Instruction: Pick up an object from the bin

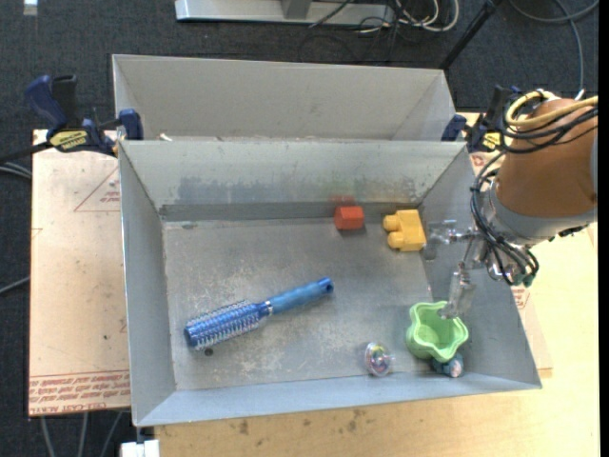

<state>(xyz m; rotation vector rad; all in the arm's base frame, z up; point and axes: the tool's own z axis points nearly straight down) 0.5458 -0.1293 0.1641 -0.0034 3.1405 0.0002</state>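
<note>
My gripper (461, 293) hangs at the bin's right side, its metal tip just above the rim of a green flower-shaped cup (436, 331) that lies in the front right corner. A yellow block (405, 230) sits against the back wall, a little to the left of the gripper. A small clear ball with purple inside (379, 359) rests left of the cup by the front wall. A small bluish thing (452, 367) is tucked under the cup's front edge.
A red cube (349, 218) stands by the back wall, left of the yellow block. A blue hairbrush (255, 313) lies slanted across the bin's floor, bristle head to the front left. The arm, with its orange cover and cables, overhangs the right rim.
</note>
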